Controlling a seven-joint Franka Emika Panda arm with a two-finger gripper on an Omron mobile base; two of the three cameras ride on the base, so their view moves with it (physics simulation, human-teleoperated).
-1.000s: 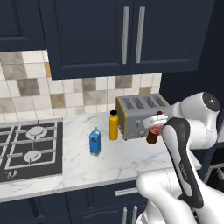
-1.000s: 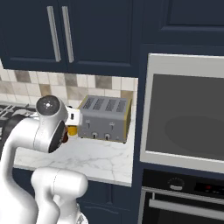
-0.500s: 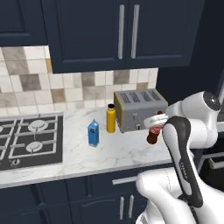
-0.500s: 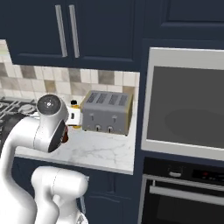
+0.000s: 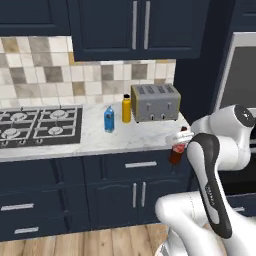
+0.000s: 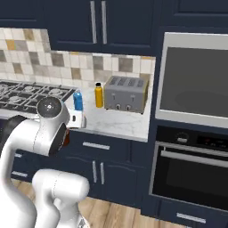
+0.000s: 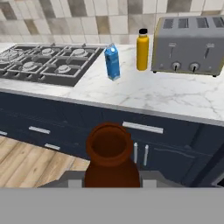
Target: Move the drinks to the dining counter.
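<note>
My gripper (image 5: 178,145) is shut on the dark brown cola bottle (image 5: 176,153), which hangs in the air in front of the stove counter's edge, off the marble. In the hand view the bottle's round mouth (image 7: 109,146) rises close up from between the jaws. The blue gable-top carton (image 5: 109,120) (image 7: 112,62) and the yellow-orange bottle with a black cap (image 5: 126,108) (image 7: 142,43) stand upright on the marble, side by side, left of the toaster. The dining counter is out of view.
A steel toaster (image 5: 155,102) (image 6: 124,94) stands at the counter's right end. A gas stove (image 5: 37,125) takes up its left part. A built-in oven (image 6: 191,133) fills the wall to the right. Navy drawers and wood floor lie below.
The base has backed away from the counter, so the whole scene has shrunk and the drawers and floor have come into view. The cola bottle stays in the gripper.
</note>
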